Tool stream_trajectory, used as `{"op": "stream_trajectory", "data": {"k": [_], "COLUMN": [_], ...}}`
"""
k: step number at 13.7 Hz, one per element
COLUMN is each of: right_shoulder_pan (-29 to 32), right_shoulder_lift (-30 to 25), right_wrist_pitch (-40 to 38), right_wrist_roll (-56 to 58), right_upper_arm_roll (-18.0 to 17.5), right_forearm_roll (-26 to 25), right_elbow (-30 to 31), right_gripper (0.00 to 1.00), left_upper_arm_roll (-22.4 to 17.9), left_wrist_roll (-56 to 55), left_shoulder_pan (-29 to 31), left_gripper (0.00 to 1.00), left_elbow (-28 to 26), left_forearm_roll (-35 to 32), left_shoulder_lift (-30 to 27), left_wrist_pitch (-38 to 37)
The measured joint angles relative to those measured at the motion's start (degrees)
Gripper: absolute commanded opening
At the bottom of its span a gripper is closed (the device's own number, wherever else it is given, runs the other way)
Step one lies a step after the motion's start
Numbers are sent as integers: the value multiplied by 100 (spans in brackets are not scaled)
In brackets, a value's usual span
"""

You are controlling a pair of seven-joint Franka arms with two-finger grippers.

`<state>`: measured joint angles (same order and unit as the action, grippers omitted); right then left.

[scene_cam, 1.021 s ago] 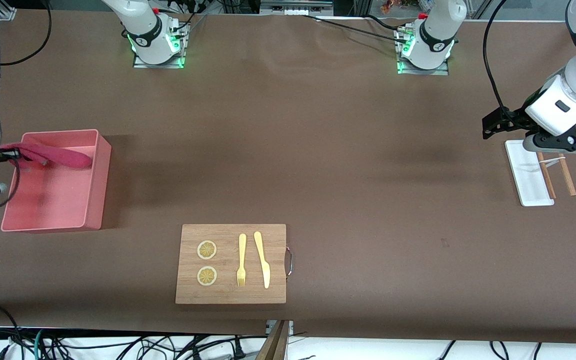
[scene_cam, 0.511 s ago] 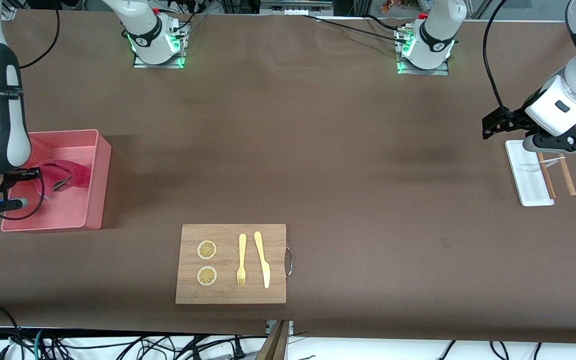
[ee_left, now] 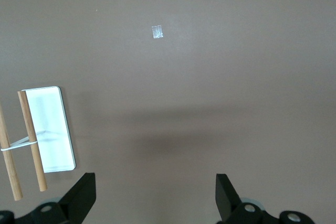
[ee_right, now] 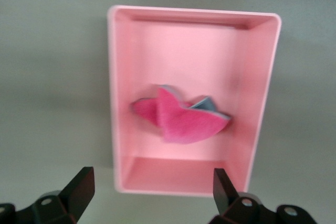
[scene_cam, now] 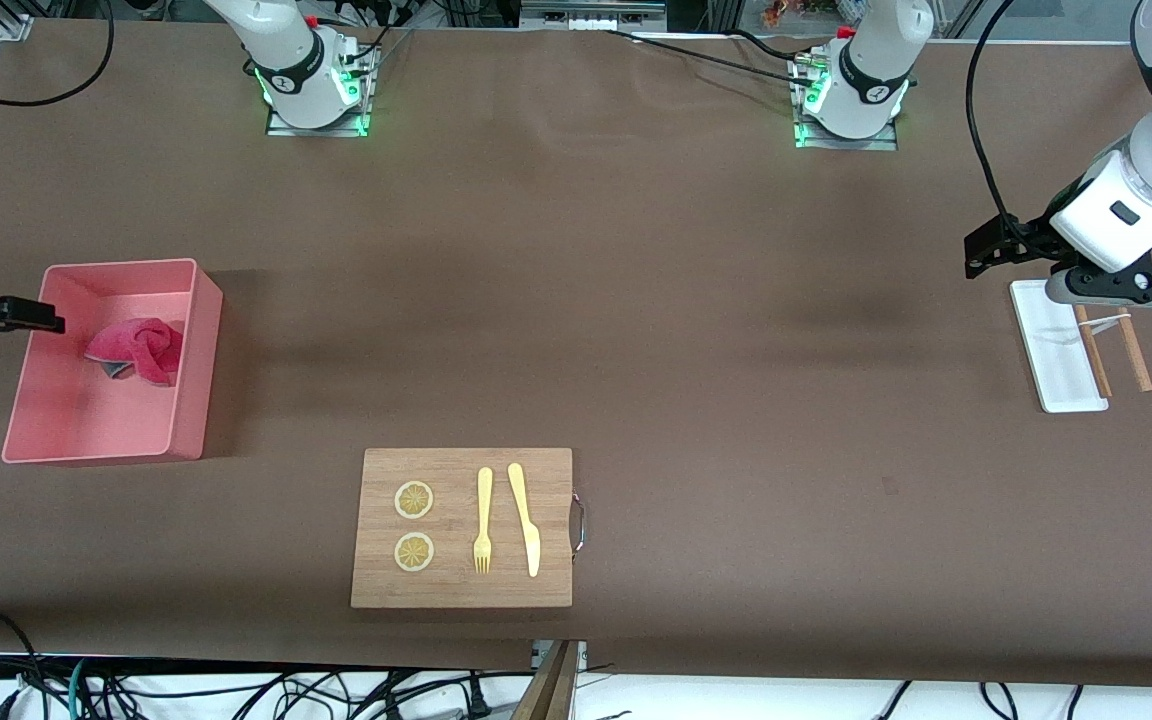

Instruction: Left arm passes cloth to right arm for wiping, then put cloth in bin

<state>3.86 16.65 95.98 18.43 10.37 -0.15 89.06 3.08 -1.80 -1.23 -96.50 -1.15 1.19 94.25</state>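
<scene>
We see the cloth (scene_cam: 137,350) lying crumpled inside the bin (scene_cam: 194,352), loose, its grey underside showing at one edge. The bin sits on the surface (scene_cam: 636,330) toward the right arm's end. The right end effector (ee_right: 149,195) hangs above the bin, fingers spread wide and empty. The left end effector (ee_left: 156,199) waits with its fingers wide apart, holding nothing, over the bare surface just beside a white tray (scene_cam: 1054,350) with two wooden sticks (scene_cam: 1112,349).
</scene>
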Motion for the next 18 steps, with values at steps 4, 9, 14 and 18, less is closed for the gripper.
{"op": "stream_trajectory", "data": {"k": [4,9,14,18], "right_shoulder_pan": [-28,-25,112,119], "right_shoulder_lift": [-733,-1184,-1466,-1431], "right_wrist_pitch": [-662,-787,-932,-996], "right_wrist_roll": [-953,-987,-1070,-1532], "right_upper_arm_roll": [-761,-1100,-1183,-1330], "right_forearm_roll": [20,26,26,24], "right_elbow": [2,-25,-61,-49], "right_gripper": [100,100,100,100], "left_upper_arm_roll": [-2,-2,-2,-5], "left_wrist_roll": [0,0,0,0], "left_shoulder_pan": [68,85,96,102], "left_gripper": [100,100,100,100], "left_elbow": [-1,-2,-2,-2], "left_forearm_roll": [0,0,0,0], "left_shoulder_lift": [1,4,5,5], "left_wrist_pitch": [0,0,0,0]}}
